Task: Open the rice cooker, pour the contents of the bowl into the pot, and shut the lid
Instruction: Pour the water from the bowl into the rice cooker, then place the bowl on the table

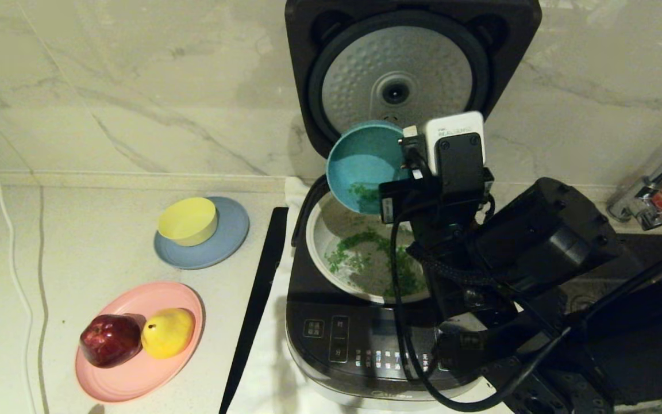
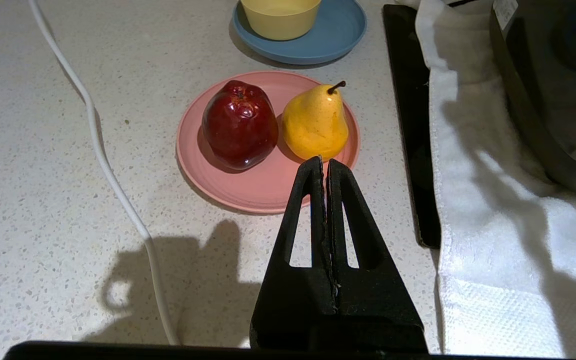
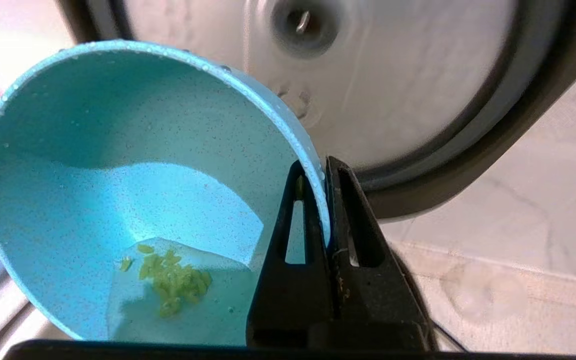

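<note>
1. Right gripper [image 3: 324, 167] is clenched on the rim of the small teal-blue round bowl [image 1: 362, 164], one finger inside the wall, one outside.
2. Bowl is tipped steeply on its side above the back-left edge of the round cream-white inner pot [image 1: 322, 236], mouth facing forward. A few bits of chopped green [image 3: 173, 280] cling near its lower inside wall.
3. Pot sits in the large dark grey rice cooker [image 1: 331, 333]; chopped green is scattered across the pot's floor.
4. Cooker's hinged dark grey lid [image 1: 308, 69] stands open and upright against the marble backsplash, dimpled silver disc facing forward, just behind the bowl.
5. Left gripper [image 2: 325, 165] is parked with fingers pressed together, empty, hovering near the round pink plate [image 2: 263, 192] holding a dark red apple [image 2: 239, 124] and a yellow pear [image 2: 314, 122].
6. Yellow bowl [image 1: 188, 221] sits on a grey-blue plate [image 1: 233, 230], left of the cooker on the speckled counter [image 1: 78, 241].
</note>
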Robot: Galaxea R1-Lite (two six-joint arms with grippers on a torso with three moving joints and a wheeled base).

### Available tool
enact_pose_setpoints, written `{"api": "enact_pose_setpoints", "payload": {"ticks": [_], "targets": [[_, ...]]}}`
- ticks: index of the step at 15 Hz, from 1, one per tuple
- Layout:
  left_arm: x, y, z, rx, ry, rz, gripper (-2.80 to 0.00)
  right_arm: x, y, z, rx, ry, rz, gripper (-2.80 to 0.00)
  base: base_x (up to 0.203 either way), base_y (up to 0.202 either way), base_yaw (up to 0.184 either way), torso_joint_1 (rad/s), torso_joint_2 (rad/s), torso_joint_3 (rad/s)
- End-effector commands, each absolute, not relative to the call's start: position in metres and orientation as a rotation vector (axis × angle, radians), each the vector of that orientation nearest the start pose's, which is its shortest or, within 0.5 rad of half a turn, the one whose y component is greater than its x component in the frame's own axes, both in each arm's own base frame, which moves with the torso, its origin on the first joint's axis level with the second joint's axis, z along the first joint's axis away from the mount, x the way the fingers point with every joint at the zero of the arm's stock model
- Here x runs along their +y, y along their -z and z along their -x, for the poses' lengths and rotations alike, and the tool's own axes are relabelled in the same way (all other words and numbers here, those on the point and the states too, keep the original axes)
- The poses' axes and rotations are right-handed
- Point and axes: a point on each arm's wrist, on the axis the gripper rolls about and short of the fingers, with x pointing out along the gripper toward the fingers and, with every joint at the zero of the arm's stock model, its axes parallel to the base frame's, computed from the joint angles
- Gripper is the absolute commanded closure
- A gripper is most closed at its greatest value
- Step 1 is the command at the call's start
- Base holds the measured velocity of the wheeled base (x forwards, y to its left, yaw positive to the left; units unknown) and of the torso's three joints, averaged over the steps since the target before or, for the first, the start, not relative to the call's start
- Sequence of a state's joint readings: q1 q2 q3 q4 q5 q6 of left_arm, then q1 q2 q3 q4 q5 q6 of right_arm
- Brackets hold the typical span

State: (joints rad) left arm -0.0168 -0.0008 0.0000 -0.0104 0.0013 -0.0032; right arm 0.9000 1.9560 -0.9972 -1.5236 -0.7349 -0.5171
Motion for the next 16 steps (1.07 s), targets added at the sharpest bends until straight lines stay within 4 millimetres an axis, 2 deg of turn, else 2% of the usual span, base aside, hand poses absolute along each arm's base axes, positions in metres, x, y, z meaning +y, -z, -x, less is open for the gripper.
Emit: {"api": "enact_pose_setpoints", "payload": {"ticks": [1,5,8,13,16], "targets": [[0.000,-0.076,0.023,-0.008,0.015,0.005,0.00,0.272,-0.216,-0.235,-0.383,-0.058,0.141,0.00,0.000,0.000,0.000,0.000,0.00,0.000],[0.000,-0.076,0.023,-0.008,0.015,0.004,0.00,0.267,-0.250,-0.228,-0.451,-0.030,0.060,0.00,0.000,0.000,0.000,0.000,0.00,0.000],[0.000,-0.076,0.023,-0.008,0.015,0.005,0.00,0.264,-0.267,-0.212,-0.417,-0.029,0.056,0.00,0.000,0.000,0.000,0.000,0.00,0.000],[0.000,-0.076,0.023,-0.008,0.015,0.005,0.00,0.253,-0.279,-0.193,-0.250,-0.086,0.147,0.00,0.000,0.000,0.000,0.000,0.00,0.000],[0.000,-0.076,0.023,-0.008,0.015,0.003,0.00,0.232,-0.282,-0.178,-0.072,-0.137,0.189,0.00,0.000,0.000,0.000,0.000,0.00,0.000]]}}
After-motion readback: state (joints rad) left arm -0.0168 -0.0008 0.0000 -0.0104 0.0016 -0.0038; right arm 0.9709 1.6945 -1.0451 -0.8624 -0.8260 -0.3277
